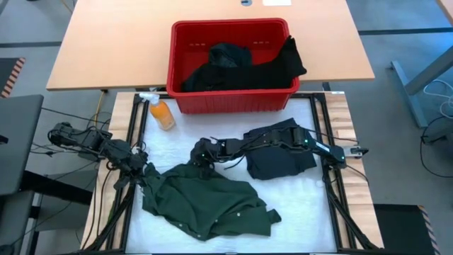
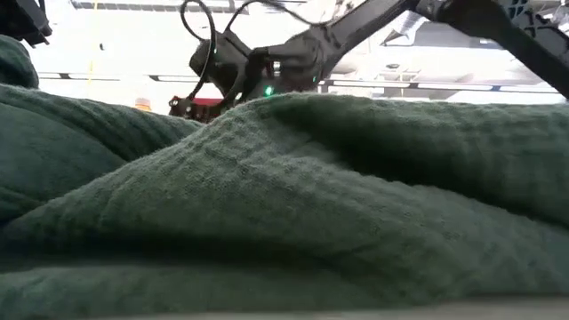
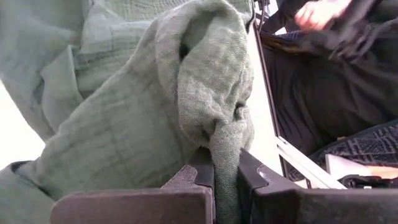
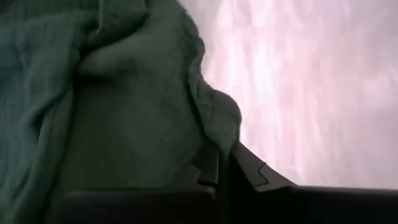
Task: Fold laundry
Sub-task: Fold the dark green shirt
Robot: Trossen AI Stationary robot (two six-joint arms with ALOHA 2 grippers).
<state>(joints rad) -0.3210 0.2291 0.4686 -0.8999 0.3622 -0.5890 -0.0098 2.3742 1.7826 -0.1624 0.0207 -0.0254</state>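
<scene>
The laundry in play is a dark green shirt (image 1: pixel 212 202), which lies crumpled on the white-covered table at the near middle and fills the low view (image 2: pixel 311 204). My left gripper (image 1: pixel 145 170) is at the shirt's far left corner, shut on it. My right gripper (image 1: pixel 200 152) reaches across from the table's right to the shirt's far edge and is shut on green cloth (image 4: pixel 221 171). A black garment (image 1: pixel 283 161) lies flat under the right arm. More dark laundry (image 1: pixel 233 64) sits in the red basket. My left gripper pinches a bunched fold (image 3: pixel 224 155) at the shirt's far left corner between its two fingers, several layers thick. The fingers come from the table's left, slanting down. The cloth is raised at the fingers and drapes slack onto the table. My right gripper pinches the shirt's far edge (image 4: pixel 214 127) between its two fingers. They come from the table's right, slanting down. One layer or several, I cannot tell. The rest of the shirt lies slack on the table.
A red plastic basket (image 1: pixel 177 71) stands at the table's far edge. An orange bottle (image 1: pixel 163 115) stands at the far left beside it. Black frame rails (image 1: pixel 333 205) run along both sides. White cover (image 1: pixel 297 205) shows at the near right.
</scene>
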